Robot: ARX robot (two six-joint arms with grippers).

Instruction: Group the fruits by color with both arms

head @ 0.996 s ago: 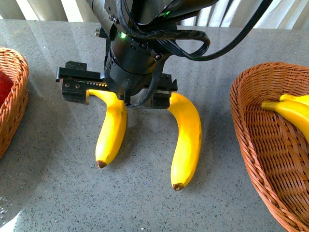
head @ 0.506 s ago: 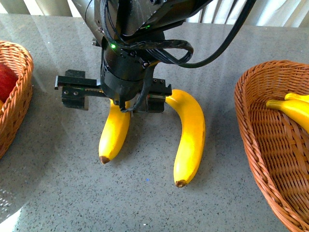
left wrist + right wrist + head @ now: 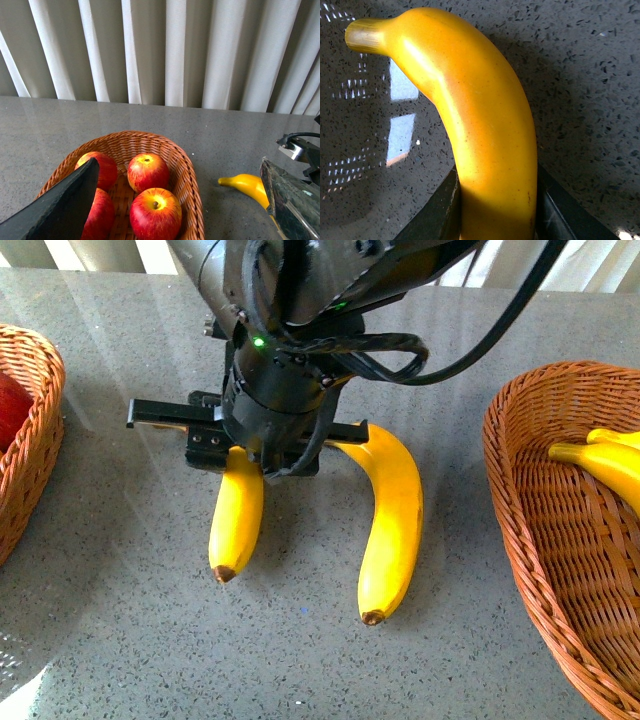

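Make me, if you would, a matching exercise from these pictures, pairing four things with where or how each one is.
Things:
1. apples
2. left table banana
3. right table banana
4. left claw

States:
a. gripped by the right claw
b. open, holding nothing
c. in a basket
d. lying ungripped on the table

Pairs: 1-c, 2-a, 3-d, 4-b.
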